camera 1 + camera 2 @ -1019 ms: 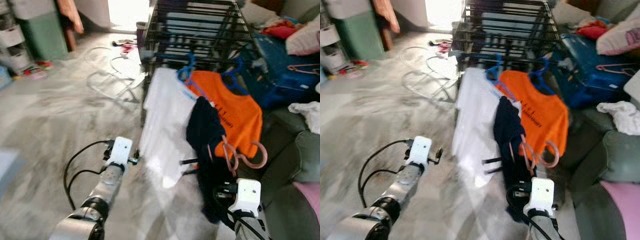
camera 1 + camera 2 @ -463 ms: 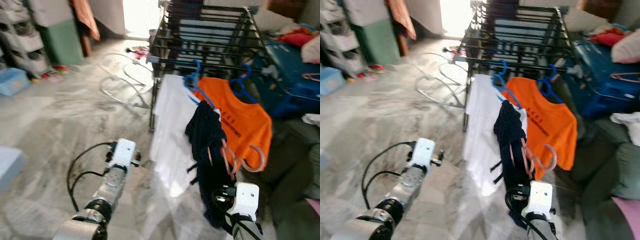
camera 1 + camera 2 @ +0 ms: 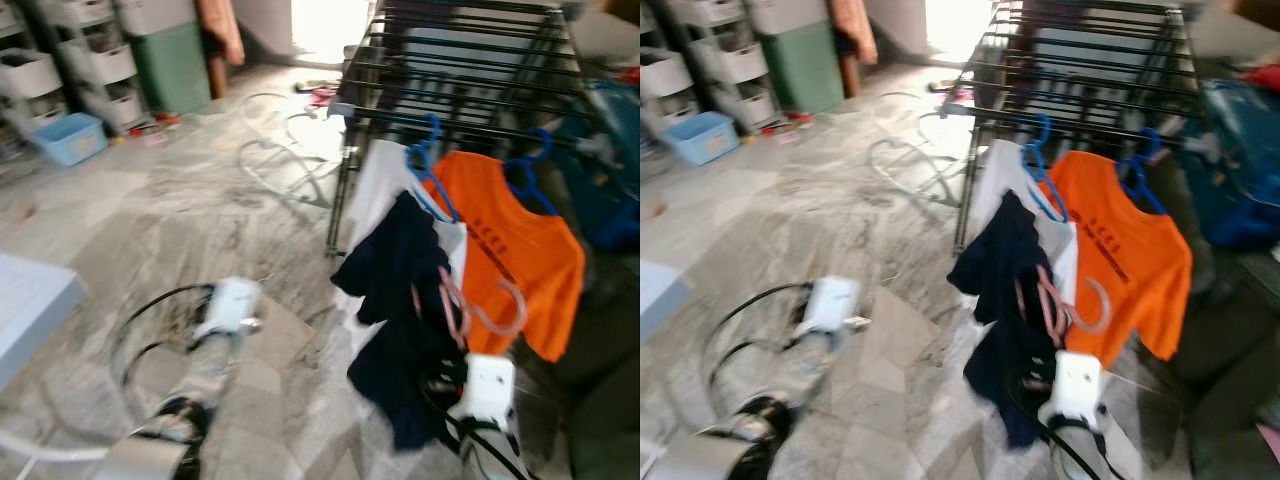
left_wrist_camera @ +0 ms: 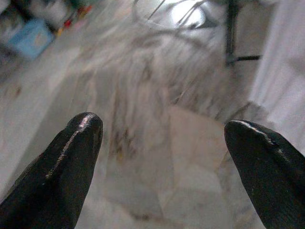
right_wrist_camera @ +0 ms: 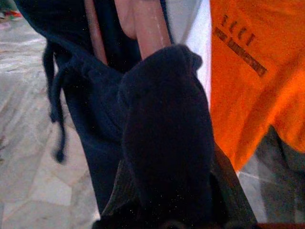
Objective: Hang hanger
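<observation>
Right gripper [image 5: 162,143] is low in front of the robot, clamped on a pink hanger [image 3: 455,305] that carries a dark navy garment [image 3: 400,310]; the cloth bunches over the fingers in the right wrist view, so the fingers themselves are mostly covered. The pink hanger's hook [image 3: 505,305] curls free in the air, just in front of the orange t-shirt [image 3: 525,255] and below the rail, not on the rack. Black drying rack [image 3: 460,70] stands ahead and to the right. Two blue hangers are hooked on its front rail: one [image 3: 428,165] holds a white shirt [image 3: 995,195], the other [image 3: 527,175] holds the orange t-shirt. The navy garment overlaps the white shirt.

Left gripper [image 4: 162,157] is held out over the marble floor [image 3: 150,230], fingers [image 4: 71,162] spread wide apart, nothing between them. A white tube frame lies on the floor near the rack's leg. Plastic drawer units [image 3: 75,60], a green bin [image 3: 175,60] and a blue basket [image 3: 68,137] sit along the far left. Head views are motion-blurred.
</observation>
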Controlling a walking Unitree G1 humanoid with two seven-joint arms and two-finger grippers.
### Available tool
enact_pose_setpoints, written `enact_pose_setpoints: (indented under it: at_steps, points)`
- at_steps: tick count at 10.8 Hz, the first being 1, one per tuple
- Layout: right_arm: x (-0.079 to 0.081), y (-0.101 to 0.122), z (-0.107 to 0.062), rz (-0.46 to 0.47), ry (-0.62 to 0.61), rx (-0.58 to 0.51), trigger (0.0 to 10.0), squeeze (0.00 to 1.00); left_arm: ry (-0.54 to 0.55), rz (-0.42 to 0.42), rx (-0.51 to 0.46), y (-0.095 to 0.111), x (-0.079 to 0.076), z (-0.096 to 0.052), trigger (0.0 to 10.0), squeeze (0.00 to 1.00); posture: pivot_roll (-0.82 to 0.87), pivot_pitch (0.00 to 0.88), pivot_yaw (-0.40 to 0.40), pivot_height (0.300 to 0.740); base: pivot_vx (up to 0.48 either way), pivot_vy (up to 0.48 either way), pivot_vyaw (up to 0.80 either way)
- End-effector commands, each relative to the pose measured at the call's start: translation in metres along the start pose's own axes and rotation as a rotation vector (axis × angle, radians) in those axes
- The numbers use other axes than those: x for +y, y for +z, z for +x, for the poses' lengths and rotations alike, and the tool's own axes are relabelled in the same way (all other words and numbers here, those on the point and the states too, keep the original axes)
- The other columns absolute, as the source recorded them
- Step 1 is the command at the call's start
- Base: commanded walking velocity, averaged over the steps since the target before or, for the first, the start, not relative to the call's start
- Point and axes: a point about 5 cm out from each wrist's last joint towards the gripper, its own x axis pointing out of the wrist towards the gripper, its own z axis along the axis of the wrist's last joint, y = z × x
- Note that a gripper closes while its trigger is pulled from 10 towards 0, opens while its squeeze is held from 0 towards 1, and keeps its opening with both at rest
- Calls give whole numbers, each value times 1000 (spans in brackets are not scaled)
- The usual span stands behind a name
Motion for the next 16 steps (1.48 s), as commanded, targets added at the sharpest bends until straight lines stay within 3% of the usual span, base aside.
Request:
enact_pose_setpoints:
  at_steps: [1, 3, 6, 7, 9, 10, 11, 12, 13, 14, 16]
  points:
    - [2, 5, 3, -3, 21, -34, 10000, 0, -36, -28, -31, 3, 2, 0, 10000, 0, -18, 0, -59, 740, 0, 0, 0]
    - [6, 6, 11, -22, 76, -28, 10000, 0, -75, -5, -107, 10, 15, 0, 10000, 0, 69, 0, -130, 740, 0, 0, 0]
    - [11, 12, 24, -65, 138, -35, 10000, 0, -122, 45, -99, 10, 25, 0, 10000, 0, 144, 0, -166, 740, 0, 0, 0]
    - [8, 16, 28, -52, 98, -57, 10000, 0, -70, -20, -108, 3, 32, -5, 10000, 0, 149, 0, -148, 740, 0, 0, 0]
    - [0, 14, 26, -38, 1, -81, 10000, 0, -169, -96, -114, -16, 32, -19, 10000, 0, 146, 0, -107, 740, 0, 0, 0]
    - [-11, 14, 22, -27, -85, -97, 10000, 0, -132, -55, -116, -26, 43, -24, 10000, 0, 135, 0, -97, 740, 0, 0, 0]
    - [-17, 11, 18, -23, -121, -92, 10000, 0, -181, -36, -102, -31, 43, -27, 10000, 0, 122, 0, -91, 740, 0, 0, 0]
    - [-21, 9, 16, -20, -140, -84, 10000, 0, -241, 1, -99, -34, 37, -28, 10000, 0, 99, 0, -81, 740, 0, 0, 0]
    - [-23, 6, 12, -3, -161, -83, 10000, 0, -297, 3, -96, -38, 8, -32, 10000, 0, 79, 0, -71, 740, 0, 0, 0]
    - [-23, 5, 11, 1, -166, -83, 10000, 0, -323, 7, -117, -36, 0, -33, 10000, 0, 66, 0, -63, 740, 0, 0, 0]
    - [-17, -3, 6, 13, -159, -55, 10000, 0, -313, -39, -122, -22, 2, -22, 10000, 0, 30, 0, -45, 740, 0, 0, 0]
